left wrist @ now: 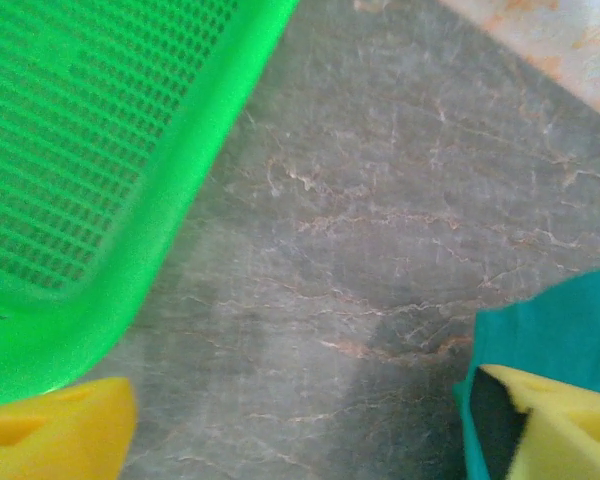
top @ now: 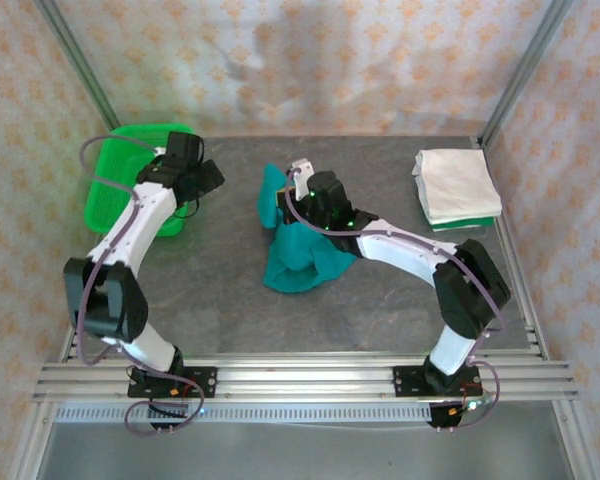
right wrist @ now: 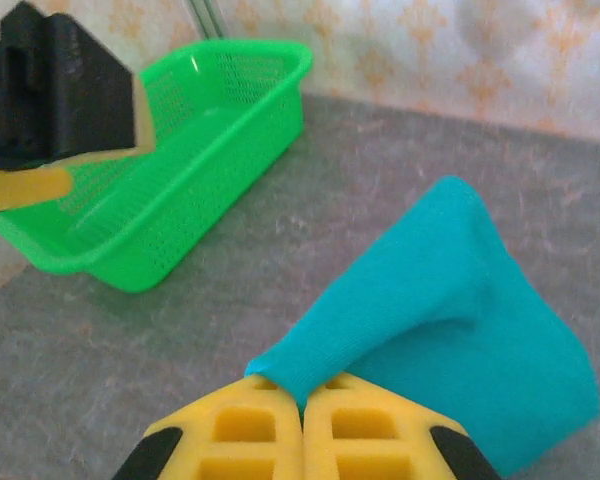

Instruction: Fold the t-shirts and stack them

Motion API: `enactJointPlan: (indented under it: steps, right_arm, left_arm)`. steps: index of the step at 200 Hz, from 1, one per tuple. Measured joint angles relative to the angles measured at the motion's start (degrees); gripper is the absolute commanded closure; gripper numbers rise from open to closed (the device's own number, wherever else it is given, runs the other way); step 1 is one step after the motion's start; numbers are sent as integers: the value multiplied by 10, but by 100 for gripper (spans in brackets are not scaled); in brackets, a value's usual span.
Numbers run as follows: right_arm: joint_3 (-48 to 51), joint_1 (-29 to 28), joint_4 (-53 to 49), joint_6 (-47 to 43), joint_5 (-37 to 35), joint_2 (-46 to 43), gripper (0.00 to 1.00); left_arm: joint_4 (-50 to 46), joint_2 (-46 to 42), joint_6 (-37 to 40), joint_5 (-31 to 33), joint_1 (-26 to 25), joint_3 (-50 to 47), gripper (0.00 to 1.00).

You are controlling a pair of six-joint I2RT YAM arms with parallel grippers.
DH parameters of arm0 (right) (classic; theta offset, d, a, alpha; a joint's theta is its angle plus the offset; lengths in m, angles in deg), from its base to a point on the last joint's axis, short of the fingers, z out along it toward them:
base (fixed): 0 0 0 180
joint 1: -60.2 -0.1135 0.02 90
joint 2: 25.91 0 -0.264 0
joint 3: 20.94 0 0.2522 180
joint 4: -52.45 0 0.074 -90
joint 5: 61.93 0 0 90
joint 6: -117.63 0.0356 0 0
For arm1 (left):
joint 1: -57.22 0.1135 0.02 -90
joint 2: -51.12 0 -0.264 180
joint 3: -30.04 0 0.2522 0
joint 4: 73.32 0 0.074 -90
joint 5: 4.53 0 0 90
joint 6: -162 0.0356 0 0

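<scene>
- From up top: got the right gripper (top: 302, 172) clamped on a peak of the teal shirt (top: 300, 260), mid-table, hoisting it into a tent with the bottom slumped on the table (top: 400, 310). Guessing that's to let it hang loose before spreading it flat.
- Same view: can see the left gripper (top: 202, 172) hanging just left of the teal shirt, by the basket (top: 115, 195). Probably lined up to grab a second corner.
- Also spotting the stack (top: 457, 185) of folded white shirts with a green one underneath. Parked far right, well apart, likely to leave folding room in the middle.
- Left wrist: looking at yellow pads (left wrist: 60, 430) spread wide, nothing between them but bare table (left wrist: 380, 220). Teal shirt (left wrist: 555, 320) just beside the pad on the view's right; can't tell if touching. Basket (left wrist: 160, 260) on the other side.
- Right wrist: pads (right wrist: 230, 430) pressed together on a pinched fold of the teal shirt (right wrist: 460, 320), the rest draping away behind. Left gripper (right wrist: 40, 172) up in the corner, in front of the basket (right wrist: 180, 200).
- No fold in the teal shirt yet, so reckon early days.
</scene>
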Motion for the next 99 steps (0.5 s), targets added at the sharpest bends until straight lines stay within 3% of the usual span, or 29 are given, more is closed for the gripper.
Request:
enactJointPlan:
  steps: [17, 99]
  right_arm:
    - [12, 0, 2, 15, 5, 0, 100]
    - [17, 0, 21, 43, 24, 1, 100]
  left_arm:
    - [4, 50, 4, -19, 0, 25, 33]
    - [-4, 197, -2, -41, 50, 122, 34]
